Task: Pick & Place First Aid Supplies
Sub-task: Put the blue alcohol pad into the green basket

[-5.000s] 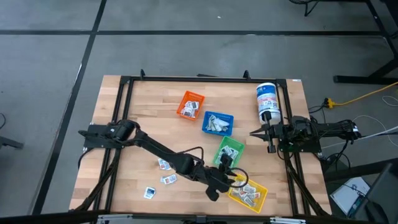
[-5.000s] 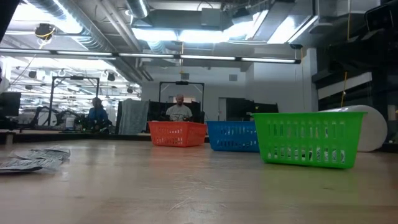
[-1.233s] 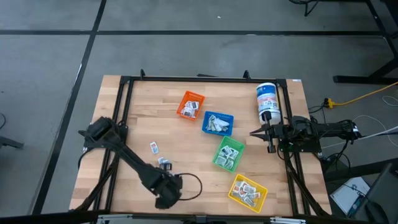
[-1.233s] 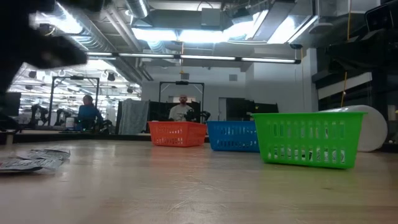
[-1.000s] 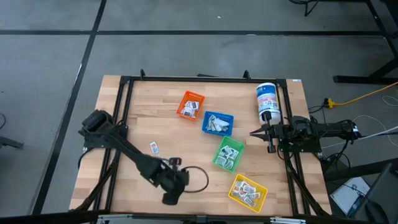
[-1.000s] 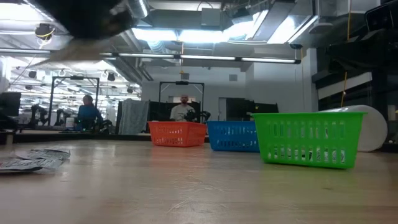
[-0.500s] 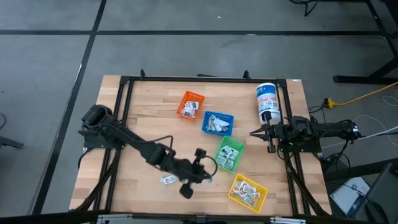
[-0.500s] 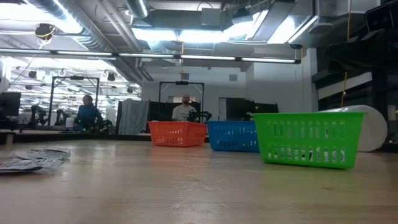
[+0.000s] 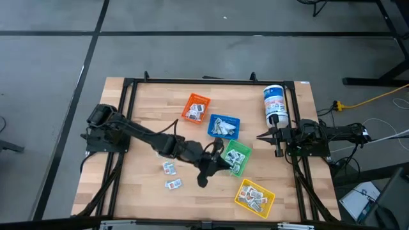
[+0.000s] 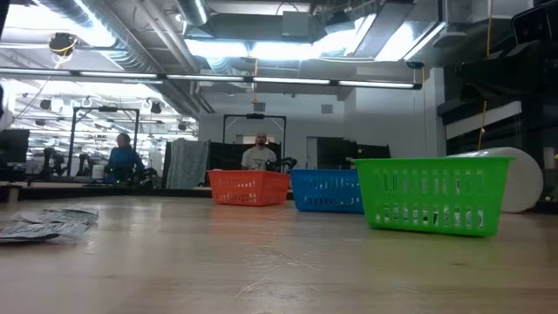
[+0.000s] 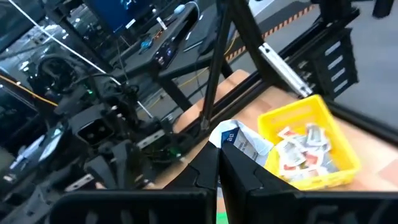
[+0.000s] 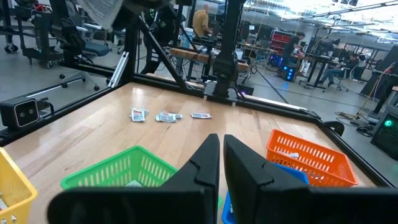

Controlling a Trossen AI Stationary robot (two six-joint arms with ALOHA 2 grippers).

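The left gripper (image 9: 220, 161) sits mid-frame in the high view, w/ its fingers (image 11: 239, 171) pinching a white packet (image 11: 239, 140). It hangs by the green bin (image 9: 239, 151). The yellow bin (image 9: 254, 195) is lower right & full of packets. The blue bin (image 9: 224, 126) & orange bin (image 9: 195, 107) sit up and left. Three loose packets (image 9: 169, 168) lie on the left of the table (image 9: 147, 115). The right gripper (image 9: 276, 135) waits at the right edge, fingers nearly pressed together, holding nothing, by the white can (image 9: 275, 103).
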